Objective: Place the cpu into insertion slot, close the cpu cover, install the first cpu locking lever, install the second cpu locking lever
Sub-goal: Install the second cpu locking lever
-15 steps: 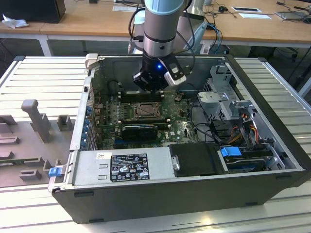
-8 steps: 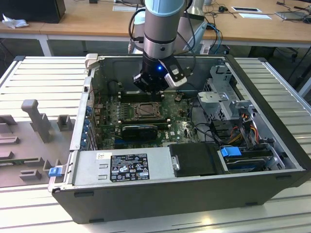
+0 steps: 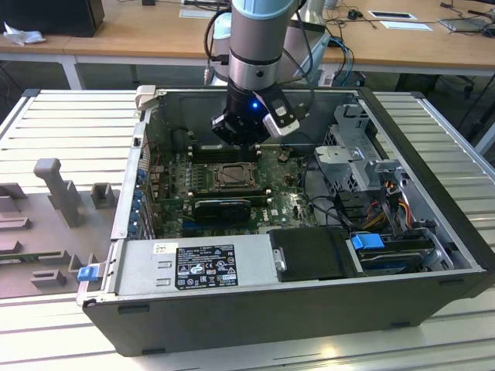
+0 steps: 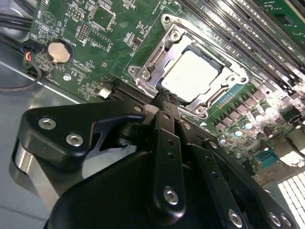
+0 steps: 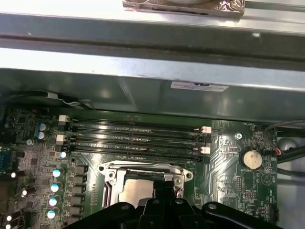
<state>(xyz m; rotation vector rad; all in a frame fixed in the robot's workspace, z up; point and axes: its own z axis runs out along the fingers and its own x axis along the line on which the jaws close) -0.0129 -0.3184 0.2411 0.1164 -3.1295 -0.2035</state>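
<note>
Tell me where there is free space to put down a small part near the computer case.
Free: the ribbed metal table on the exterior view's left of the case, behind the grey holders, and the strip on its right. Crowded: inside, around the gripper, the green board and cables.

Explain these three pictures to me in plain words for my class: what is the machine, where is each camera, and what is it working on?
The machine is a single robot arm reaching down into an opened computer case that lies on its side on a slatted metal table. The exterior view comes from a camera standing off the arm and looking down at the whole scene. Both wrist views come from cameras riding on the arm, so the black gripper shows in the foreground of each.

Inside the case lies the green motherboard. On it sits the insertion slot, and the pale square cpu already rests in it. The silvery cpu cover lies down around the chip. The gripper hovers just beside this socket and appears to hold nothing. Whether its jaws are open or shut I cannot tell.
</note>
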